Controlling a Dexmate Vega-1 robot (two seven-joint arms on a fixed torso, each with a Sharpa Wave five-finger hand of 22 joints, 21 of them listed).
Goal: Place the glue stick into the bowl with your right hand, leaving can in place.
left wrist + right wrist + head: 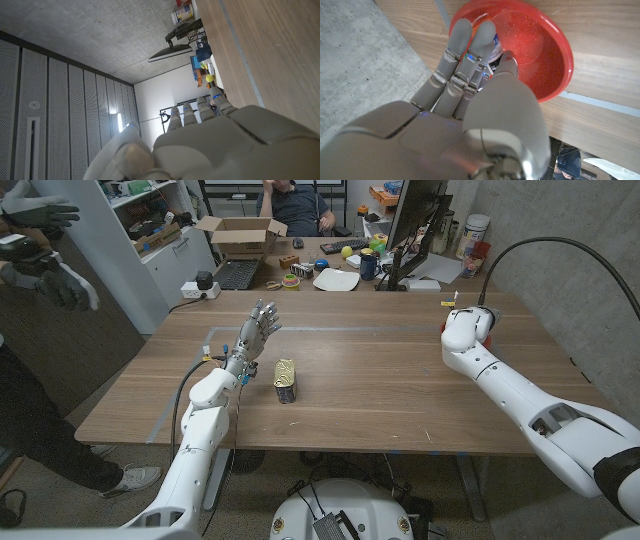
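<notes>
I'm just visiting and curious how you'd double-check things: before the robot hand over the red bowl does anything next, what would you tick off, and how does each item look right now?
1. Right robot hand is over the red bowl: ok, its fingers reach above the bowl's inside.
2. Glue stick is in that hand: cannot tell for sure; a small dark and white object shows between the fingers, mostly hidden.
3. Bowl sits upright on the wooden table: ok.
4. Can is left alone: ok, it lies on the table, untouched.
5. Left robot hand stays out of the way: ok, open, beside the can, holding nothing.
</notes>
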